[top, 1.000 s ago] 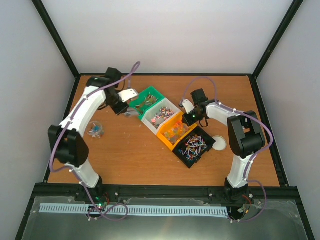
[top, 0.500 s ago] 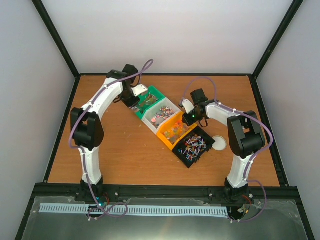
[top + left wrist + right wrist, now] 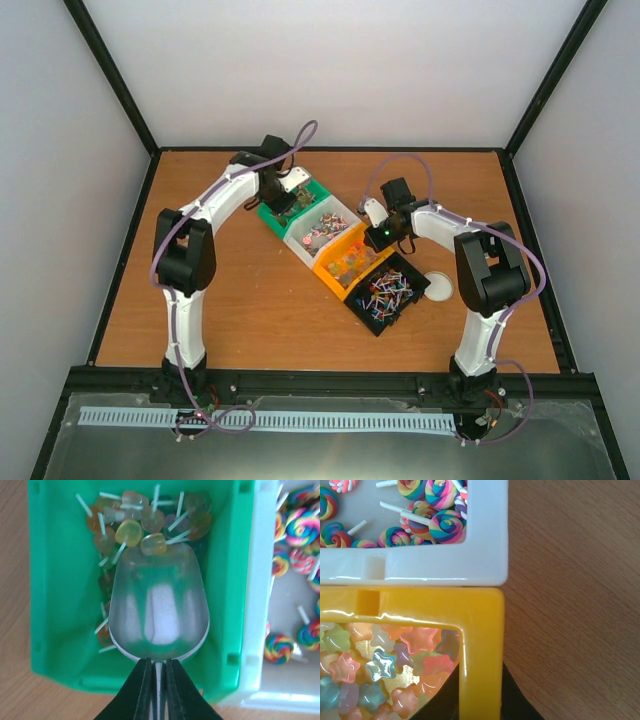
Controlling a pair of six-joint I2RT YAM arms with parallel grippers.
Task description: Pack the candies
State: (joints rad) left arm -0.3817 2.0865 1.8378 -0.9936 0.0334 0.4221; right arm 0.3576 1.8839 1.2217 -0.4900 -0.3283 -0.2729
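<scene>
My left gripper (image 3: 158, 677) is shut on the handle of a metal scoop (image 3: 159, 610). The scoop's bowl is empty and lies inside the green bin (image 3: 55, 580), its tip against a heap of brownish-gold candies (image 3: 145, 525) on sticks. In the top view the left gripper (image 3: 285, 200) is over the green bin (image 3: 266, 213). My right gripper (image 3: 480, 700) is shut on the side wall of the yellow bin (image 3: 482, 645), one finger inside and one outside. That bin holds star-shaped orange-mixed candies (image 3: 385, 660). The right gripper (image 3: 376, 230) also shows in the top view.
Four bins stand in a diagonal row: green, white (image 3: 322, 232) with swirl lollipops (image 3: 442, 527), yellow (image 3: 350, 265), and black (image 3: 388, 295) with multicoloured sticks. A white round lid (image 3: 438, 287) lies to the right of the black bin. The left arm's elbow (image 3: 180, 260) stands over the table's left side.
My left arm has moved right and down from beside the green bin, bringing the scoop into it. The right arm has not moved.
</scene>
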